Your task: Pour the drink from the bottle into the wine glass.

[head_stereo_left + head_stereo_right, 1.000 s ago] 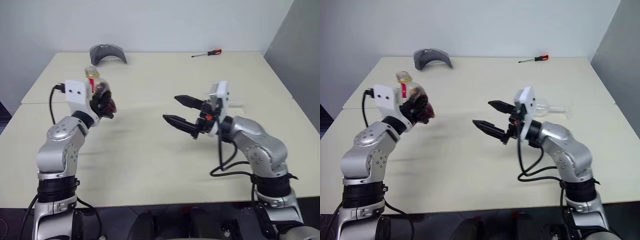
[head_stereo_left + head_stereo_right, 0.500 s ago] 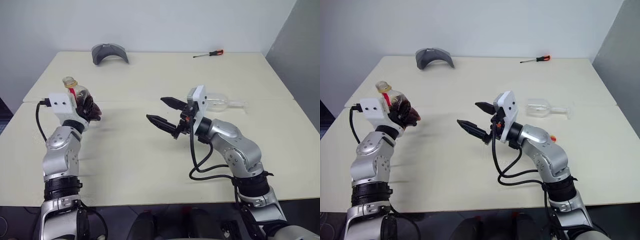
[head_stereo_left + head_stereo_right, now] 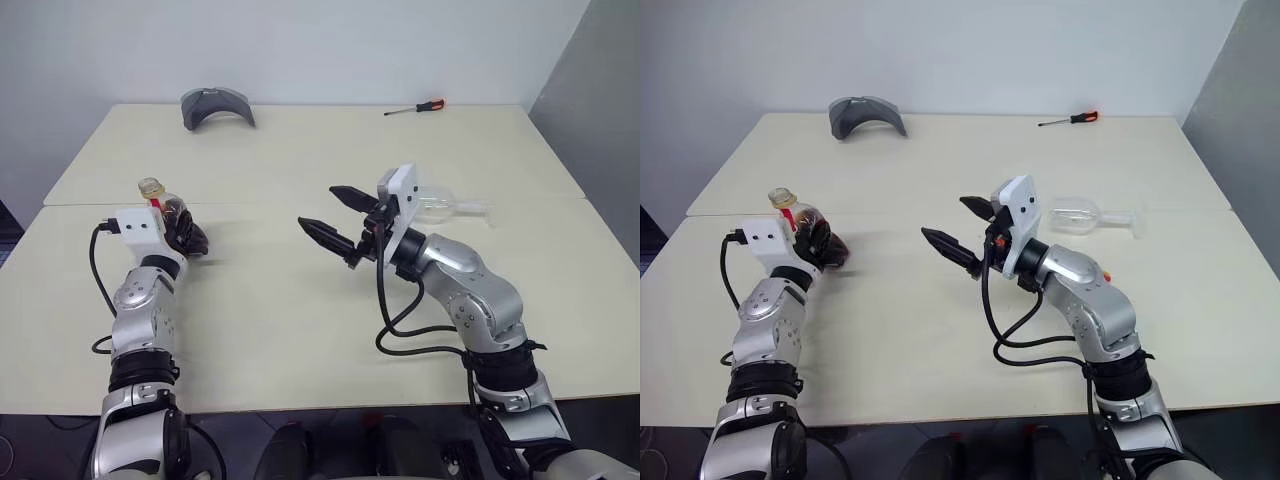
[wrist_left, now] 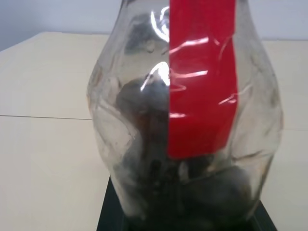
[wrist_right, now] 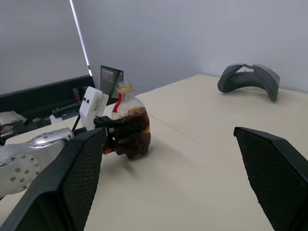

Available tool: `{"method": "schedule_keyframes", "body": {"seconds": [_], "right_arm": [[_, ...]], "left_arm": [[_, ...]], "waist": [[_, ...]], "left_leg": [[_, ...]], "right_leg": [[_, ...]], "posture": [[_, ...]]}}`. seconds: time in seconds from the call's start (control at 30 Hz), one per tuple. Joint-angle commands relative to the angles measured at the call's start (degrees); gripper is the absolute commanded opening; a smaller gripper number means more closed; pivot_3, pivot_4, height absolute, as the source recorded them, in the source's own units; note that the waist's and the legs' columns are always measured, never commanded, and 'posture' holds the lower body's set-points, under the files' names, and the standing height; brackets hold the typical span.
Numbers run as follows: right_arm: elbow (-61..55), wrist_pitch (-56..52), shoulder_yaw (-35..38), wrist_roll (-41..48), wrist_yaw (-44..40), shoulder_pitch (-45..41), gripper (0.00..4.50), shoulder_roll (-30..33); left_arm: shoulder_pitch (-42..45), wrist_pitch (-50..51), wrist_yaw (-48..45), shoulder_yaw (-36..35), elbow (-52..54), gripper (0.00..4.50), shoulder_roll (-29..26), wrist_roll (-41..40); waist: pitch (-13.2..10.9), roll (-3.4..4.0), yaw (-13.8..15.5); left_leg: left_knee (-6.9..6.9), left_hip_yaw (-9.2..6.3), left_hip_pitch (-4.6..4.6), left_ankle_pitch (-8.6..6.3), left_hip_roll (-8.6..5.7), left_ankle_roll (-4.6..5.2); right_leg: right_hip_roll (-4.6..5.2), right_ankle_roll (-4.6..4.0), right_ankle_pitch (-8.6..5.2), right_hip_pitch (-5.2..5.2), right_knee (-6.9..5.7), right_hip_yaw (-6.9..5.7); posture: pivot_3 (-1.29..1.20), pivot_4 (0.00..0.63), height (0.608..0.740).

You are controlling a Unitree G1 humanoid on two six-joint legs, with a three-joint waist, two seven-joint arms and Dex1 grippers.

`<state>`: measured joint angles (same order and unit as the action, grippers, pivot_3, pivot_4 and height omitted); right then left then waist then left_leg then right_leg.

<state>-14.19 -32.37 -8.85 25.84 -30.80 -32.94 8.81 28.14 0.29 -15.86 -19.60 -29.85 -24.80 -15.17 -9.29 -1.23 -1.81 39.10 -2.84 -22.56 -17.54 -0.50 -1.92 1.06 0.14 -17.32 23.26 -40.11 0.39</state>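
The small squat clear plastic bottle (image 3: 805, 232) of dark brown drink (image 5: 133, 129), yellow-ringed at the neck and pinched in the left gripper (image 3: 818, 242) jaws near the counter's (image 3: 940, 330) left edge, can pour uncapped, but the clear stemmed wine glass (image 3: 1088, 215) lying on its side toward the right edge behind the right gripper (image 3: 962, 232), jaws spread empty, would spill it.

Two pale cream tables (image 3: 300, 310) butt together along a seam before a plain grey-white wall (image 3: 300, 45).

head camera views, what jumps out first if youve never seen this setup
The left gripper is clamped on the bottle of dark drink, upright at the table's left side. At mid-table the right gripper hovers with its black fingers spread wide and nothing between them. Behind it the wine glass lies on its side on the table.
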Motion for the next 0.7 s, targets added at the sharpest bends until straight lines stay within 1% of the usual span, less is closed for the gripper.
{"method": "schedule_keyframes", "body": {"seconds": [0.03, 0.1, 0.13, 0.2, 0.37, 0.43, 0.5, 0.7], "right_arm": [[-1.1, 1.6, 1.1, -0.3, 0.5, -1.3, 4.50, -0.1], [-1.1, 1.7, 1.1, -0.4, 0.4, -1.2, 4.50, 0.1], [-1.0, 1.7, 1.1, -0.3, 0.4, -1.2, 4.50, 0.2], [-0.8, 1.9, 1.2, -0.3, 0.4, -1.3, 4.50, 0.3], [-0.2, 2.3, 1.4, -0.5, 0.5, -1.4, 4.50, 0.4], [-0.3, 2.4, 1.4, -0.5, 0.2, -1.3, 4.50, 0.5], [-0.3, 2.4, 1.5, -0.4, 0.1, -1.3, 4.50, 0.5], [0.1, 2.8, 1.5, -0.3, -0.2, -0.8, 4.50, 0.7]], "left_arm": [[1.3, -1.3, -0.5, 0.2, 0.5, 0.69, -0.1, 0.2], [1.2, -0.7, -1.7, 0.6, 0.9, 1.44, 0.0, -0.4], [1.2, -0.6, -2.0, 0.7, 1.0, 1.69, 0.0, -0.5], [1.1, -0.3, -2.2, 0.4, 1.4, 2.41, 0.2, -0.9], [0.4, 0.5, -1.3, 0.1, 3.2, 3.98, 0.4, -0.9], [-0.9, 1.3, -0.7, -0.1, 5.3, 4.47, 0.7, -1.1], [-2.6, 2.5, 0.1, -0.3, 8.1, 4.47, 1.0, -1.4], [-10.5, 9.2, 1.8, -0.5, 21.3, 4.47, 1.8, -2.8]], "waist": [[0.0, 0.00, 0.0], [0.0, 0.00, 0.0], [0.0, 0.00, 0.0], [0.0, 0.00, 0.0], [0.0, -0.01, 0.0], [0.0, -0.01, 0.0], [0.0, 0.00, 0.0], [0.0, 0.00, -0.1]], "left_leg": [[0.00, 0.00, 0.00, 0.00, 0.00, 0.00], [0.00, 0.00, 0.00, 0.00, 0.00, 0.00], [0.00, 0.00, 0.00, 0.00, 0.00, 0.00], [0.00, 0.00, 0.00, 0.00, 0.00, 0.00], [0.00, 0.00, 0.00, 0.00, 0.00, 0.00], [0.00, 0.00, 0.00, 0.00, 0.00, 0.00], [0.00, 0.01, 0.00, 0.00, 0.00, 0.00], [-0.02, 0.00, 0.01, 0.00, 0.01, 0.00]], "right_leg": [[0.00, 0.00, 0.00, 0.00, 0.00, 0.00], [0.00, 0.00, 0.00, 0.00, 0.00, 0.00], [0.00, 0.00, 0.00, 0.00, 0.00, 0.00], [0.00, 0.00, 0.00, 0.00, 0.00, 0.00], [0.00, 0.00, 0.00, 0.00, 0.00, 0.00], [0.00, 0.00, 0.00, 0.00, 0.00, 0.01], [0.00, 0.00, 0.00, 0.00, 0.00, 0.02], [0.00, 0.00, 0.00, 0.01, -0.01, 0.04]], "posture": [[0.00, 0.150, 0.740], [0.00, 0.150, 0.740], [0.00, 0.150, 0.740], [0.00, 0.150, 0.740], [0.00, 0.150, 0.740], [0.00, 0.150, 0.740], [0.00, 0.150, 0.740], [0.00, 0.150, 0.740]]}}
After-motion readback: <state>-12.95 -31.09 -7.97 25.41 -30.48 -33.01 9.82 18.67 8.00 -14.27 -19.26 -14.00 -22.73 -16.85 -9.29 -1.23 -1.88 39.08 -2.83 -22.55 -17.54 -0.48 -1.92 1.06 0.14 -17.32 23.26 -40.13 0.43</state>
